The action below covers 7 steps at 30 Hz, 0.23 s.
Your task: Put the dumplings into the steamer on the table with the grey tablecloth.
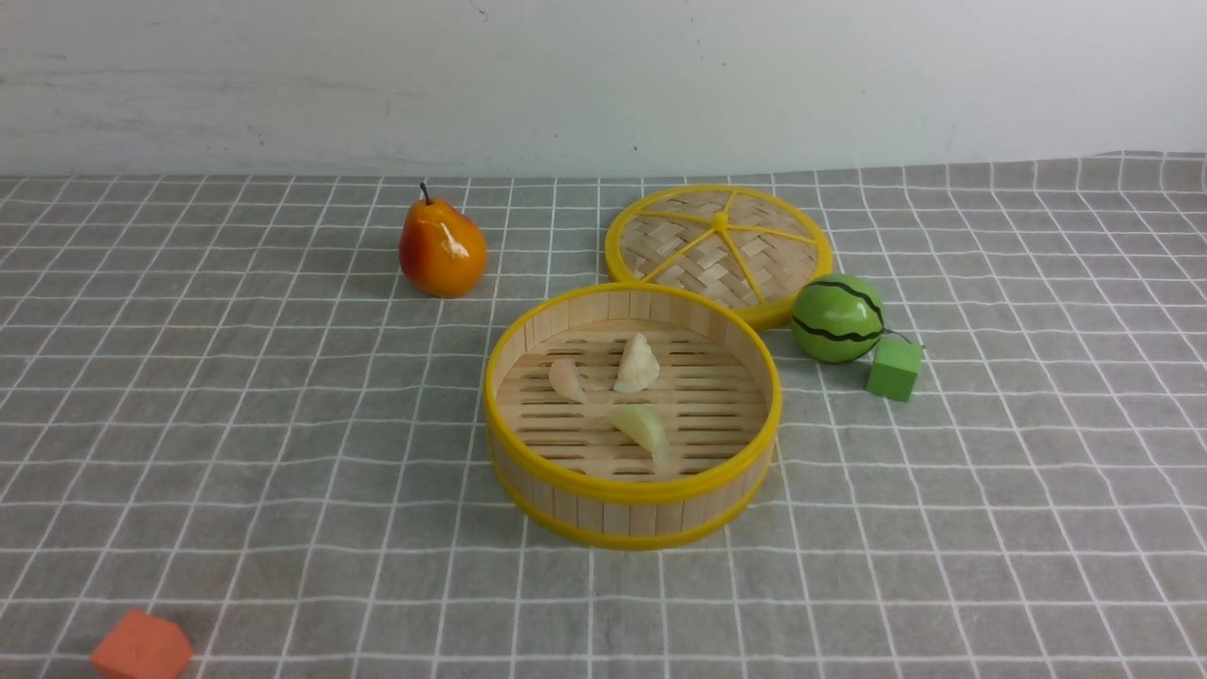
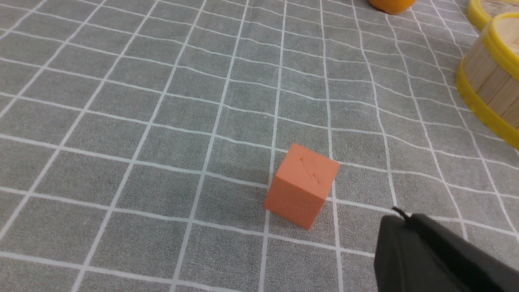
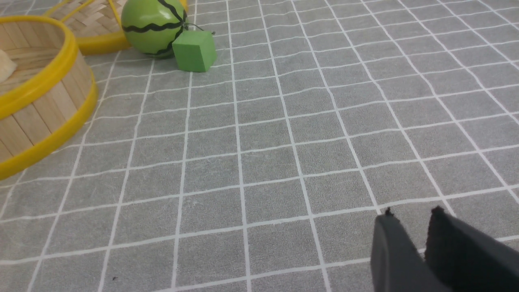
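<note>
The steamer [image 1: 632, 490] stands in the middle of the table on the grey tablecloth [image 1: 236, 424]. Three dumplings lie on its slatted floor: a pinkish one [image 1: 568, 379], a cream-white one [image 1: 637, 364] and a pale yellowish one [image 1: 641, 429]. Neither gripper shows in the front view. In the left wrist view my left gripper [image 2: 405, 219] is shut and empty, low over the cloth beside an orange block [image 2: 302, 186], with the steamer wall [image 2: 492, 81] off to one side. My right gripper [image 3: 411, 215] is open with nothing between its fingers, well away from the steamer [image 3: 40, 105].
A pear [image 1: 441, 247] stands behind the steamer to the left. The woven lid [image 1: 719, 250] lies flat behind it, with a green watermelon ball [image 1: 837, 319] and a green block [image 1: 894, 369] to the right. The orange block [image 1: 141, 648] sits at the front left edge.
</note>
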Tool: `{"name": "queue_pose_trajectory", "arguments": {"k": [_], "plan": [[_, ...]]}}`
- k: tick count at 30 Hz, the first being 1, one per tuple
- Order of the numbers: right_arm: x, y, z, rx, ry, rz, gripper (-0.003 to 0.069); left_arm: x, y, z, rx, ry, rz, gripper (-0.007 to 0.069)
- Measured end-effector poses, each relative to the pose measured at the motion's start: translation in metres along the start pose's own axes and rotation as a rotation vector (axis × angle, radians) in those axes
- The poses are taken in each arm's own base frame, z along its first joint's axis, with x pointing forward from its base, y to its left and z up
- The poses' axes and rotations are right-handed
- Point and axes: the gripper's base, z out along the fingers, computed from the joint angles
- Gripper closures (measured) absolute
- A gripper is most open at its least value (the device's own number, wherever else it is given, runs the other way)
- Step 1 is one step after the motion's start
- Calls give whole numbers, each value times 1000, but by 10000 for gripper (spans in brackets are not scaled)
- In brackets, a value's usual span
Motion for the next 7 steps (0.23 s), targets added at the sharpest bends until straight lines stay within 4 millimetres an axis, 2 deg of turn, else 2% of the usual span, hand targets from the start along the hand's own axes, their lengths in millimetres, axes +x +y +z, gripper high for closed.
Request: {"name": "queue_pose_trajectory", "arguments": {"k": [7], "plan": [[0,0,0,0,0,0,512,0,0,0,0,0,0,638]]}}
